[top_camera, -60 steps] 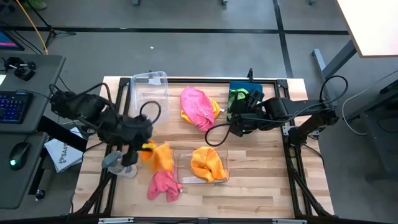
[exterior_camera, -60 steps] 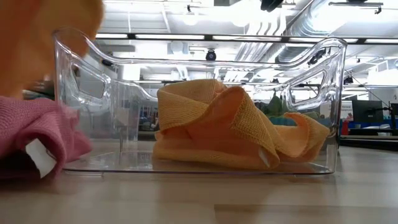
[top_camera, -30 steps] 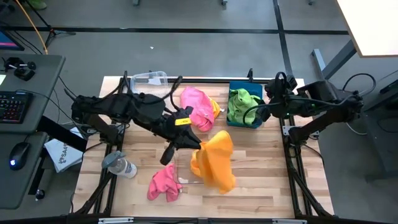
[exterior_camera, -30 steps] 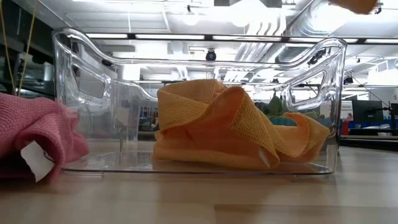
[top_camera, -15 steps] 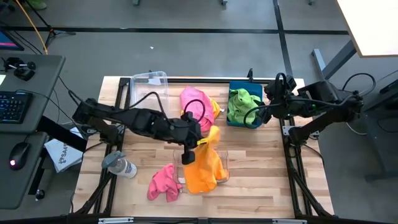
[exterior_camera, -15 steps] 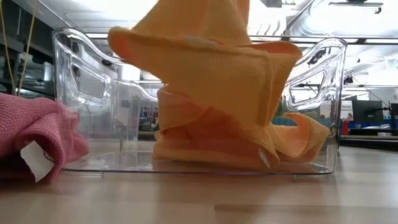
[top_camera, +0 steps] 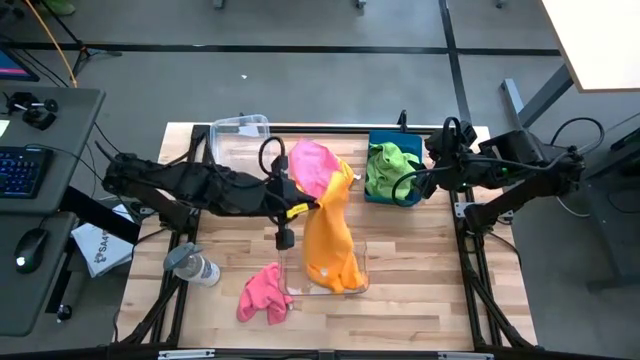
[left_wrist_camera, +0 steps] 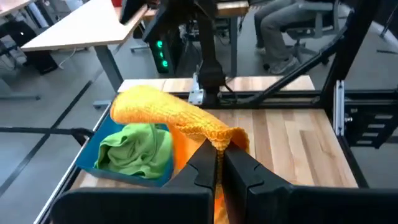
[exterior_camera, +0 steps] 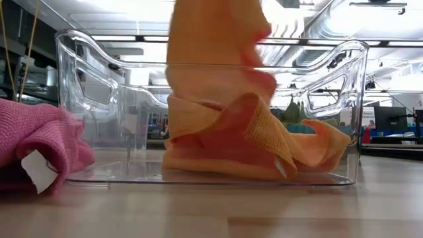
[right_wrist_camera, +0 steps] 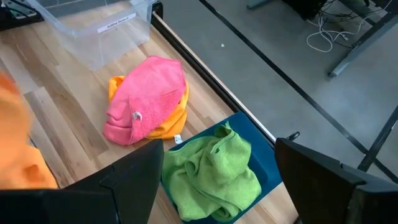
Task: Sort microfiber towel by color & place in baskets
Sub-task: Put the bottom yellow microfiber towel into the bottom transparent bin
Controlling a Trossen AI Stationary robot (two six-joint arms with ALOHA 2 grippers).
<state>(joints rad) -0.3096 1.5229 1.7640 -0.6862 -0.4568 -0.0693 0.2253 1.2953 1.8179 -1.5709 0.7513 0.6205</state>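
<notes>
My left gripper (top_camera: 322, 203) is shut on an orange towel (top_camera: 330, 235) above the near clear bin (top_camera: 362, 262). That bin holds another orange towel (exterior_camera: 264, 142). A pink towel (top_camera: 264, 293) lies on the table to the bin's left, also in the low view (exterior_camera: 39, 145). Another pink towel (top_camera: 312, 165) lies on top of an orange one (right_wrist_camera: 165, 127) near the far edge. The blue bin (top_camera: 380, 138) holds a green towel (top_camera: 390, 162). My right gripper (right_wrist_camera: 219, 146) hangs open above the blue bin (right_wrist_camera: 252, 140), touching nothing. My left gripper pinches a bunched upper part of the orange towel (left_wrist_camera: 219, 142) between its two fingers (left_wrist_camera: 204, 163). The fingers come roughly level from the table's left. The towel hangs long below them (exterior_camera: 215, 46), its lower end (top_camera: 338, 275) in the near clear bin on the other orange towel.
A second clear bin (top_camera: 240, 135) stands at the far left of the table. A grey-capped clear bottle (top_camera: 190, 263) lies at the near left. A desk with a keyboard (top_camera: 25, 170) stands left of the table. Bare wood shows at the near right (top_camera: 420, 290).
My left gripper has carried the orange towel over the near clear bin and then moved toward the far edge. The towel, spread wide over the bin half a second ago, is now drawn out into a long narrow hang with its lower end in the bin.
</notes>
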